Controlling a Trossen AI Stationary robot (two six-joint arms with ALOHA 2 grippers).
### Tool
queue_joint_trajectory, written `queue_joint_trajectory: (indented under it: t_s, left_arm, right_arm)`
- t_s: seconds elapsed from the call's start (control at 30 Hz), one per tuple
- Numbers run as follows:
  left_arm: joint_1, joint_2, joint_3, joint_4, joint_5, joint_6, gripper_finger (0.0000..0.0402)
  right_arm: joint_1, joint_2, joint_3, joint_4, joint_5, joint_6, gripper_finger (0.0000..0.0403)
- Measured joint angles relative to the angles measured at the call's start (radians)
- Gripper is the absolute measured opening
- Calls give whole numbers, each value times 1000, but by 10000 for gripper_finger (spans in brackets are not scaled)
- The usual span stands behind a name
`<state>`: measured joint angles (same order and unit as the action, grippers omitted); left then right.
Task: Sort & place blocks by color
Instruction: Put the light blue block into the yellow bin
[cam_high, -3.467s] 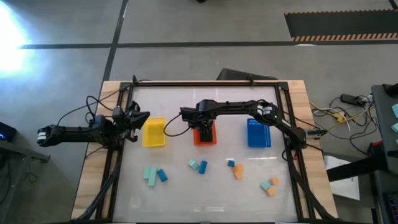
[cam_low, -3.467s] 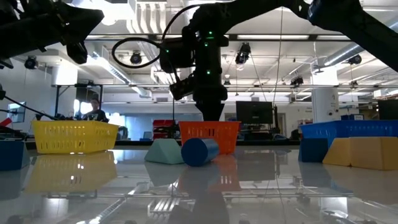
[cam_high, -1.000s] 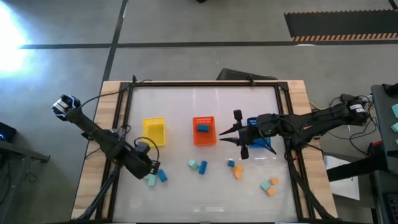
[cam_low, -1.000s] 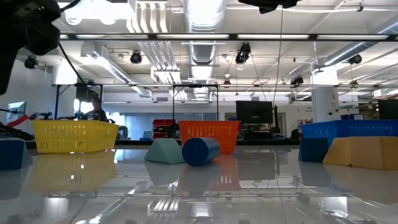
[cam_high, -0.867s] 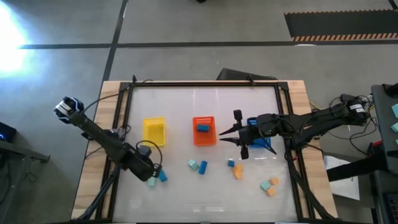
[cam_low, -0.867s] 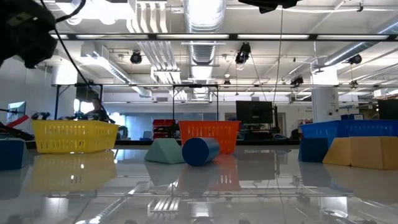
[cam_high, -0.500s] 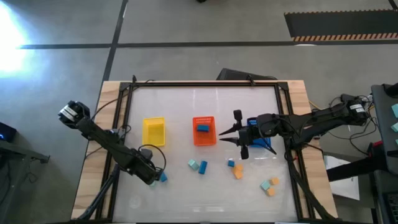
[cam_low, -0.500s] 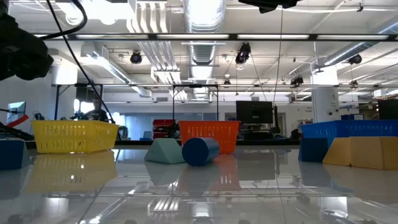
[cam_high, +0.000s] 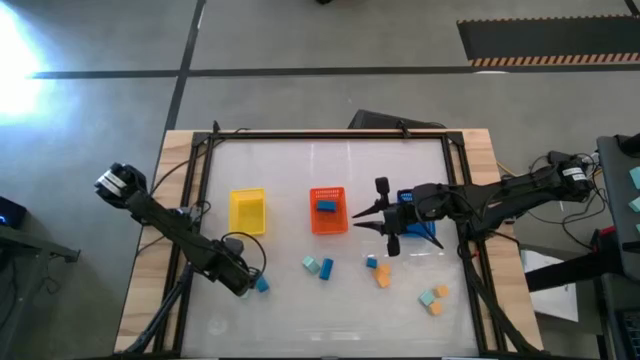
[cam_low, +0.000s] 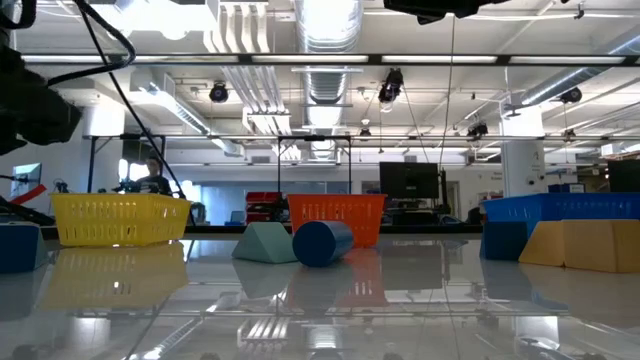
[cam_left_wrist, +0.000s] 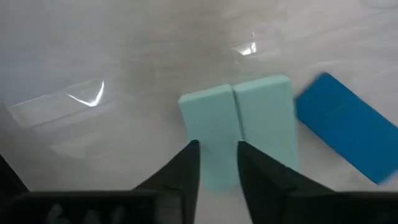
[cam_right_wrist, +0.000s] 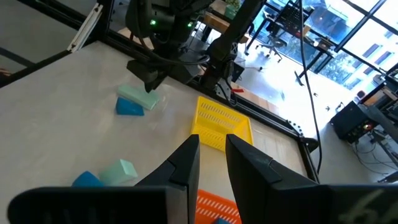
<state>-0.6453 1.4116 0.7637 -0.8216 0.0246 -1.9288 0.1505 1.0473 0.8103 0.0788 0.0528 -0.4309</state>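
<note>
Two pale teal blocks (cam_left_wrist: 208, 134) (cam_left_wrist: 266, 121) lie side by side flat on the table near its left front, with a blue block (cam_left_wrist: 342, 134) beside them. My left gripper (cam_left_wrist: 217, 152) points down over the near end of one teal block, fingers a little apart; I see no touch. In the high view it (cam_high: 248, 282) covers the teal pair, and the blue block (cam_high: 262, 285) shows beside it. My right gripper (cam_high: 352, 216) waits slightly open above the table, between the orange basket (cam_high: 327, 222) and the blue basket (cam_high: 417, 228).
A yellow basket (cam_high: 247, 212) stands left of the orange one, which holds a blue block (cam_high: 326, 206). Loose blocks lie toward the front: teal (cam_high: 310, 264) and blue (cam_high: 326, 268), blue (cam_high: 371, 262) and orange (cam_high: 383, 276), teal (cam_high: 427, 297) and orange (cam_high: 435, 308).
My left gripper has gone down and a little toward the table's near edge, onto the spot over the teal pair, which it now hides in the high view. The blocks have not moved.
</note>
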Motion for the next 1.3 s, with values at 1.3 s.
queue_joint_trajectory:
  t_s: [1.3]
  left_arm:
    - [0, -4, -15, -120, 45, -29, 164]
  right_arm:
    - [0, 0, -6, 1, 1, 1, 68]
